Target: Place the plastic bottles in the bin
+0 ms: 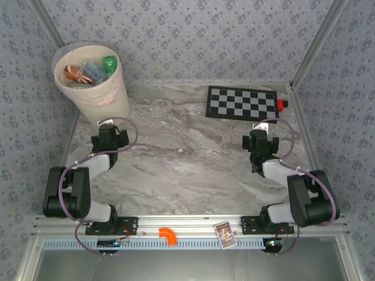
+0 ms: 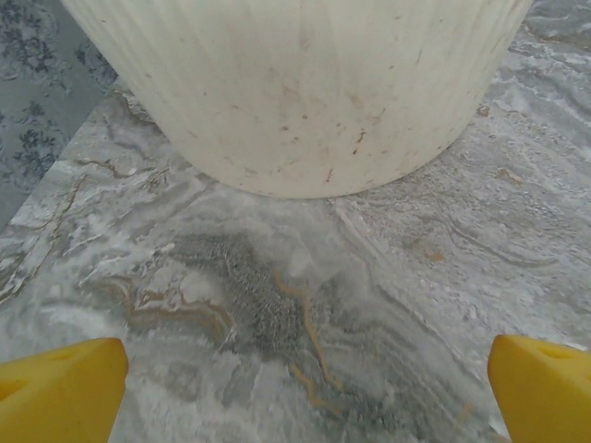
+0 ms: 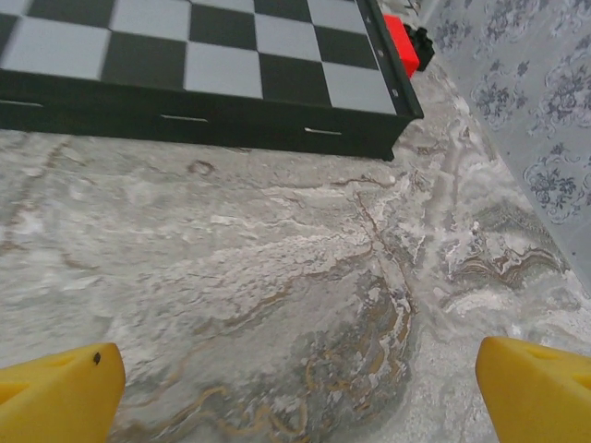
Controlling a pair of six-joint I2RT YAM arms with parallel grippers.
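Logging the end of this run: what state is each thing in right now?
bin: upright, bottles inside.
plastic bottles: lying in the bin.
checkerboard: lying flat.
left hand: open, empty, facing the bin's base.
right hand: open, empty, facing the checkerboard.

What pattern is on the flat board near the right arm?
Black and light-grey checks on the board, clearest in the right wrist view.
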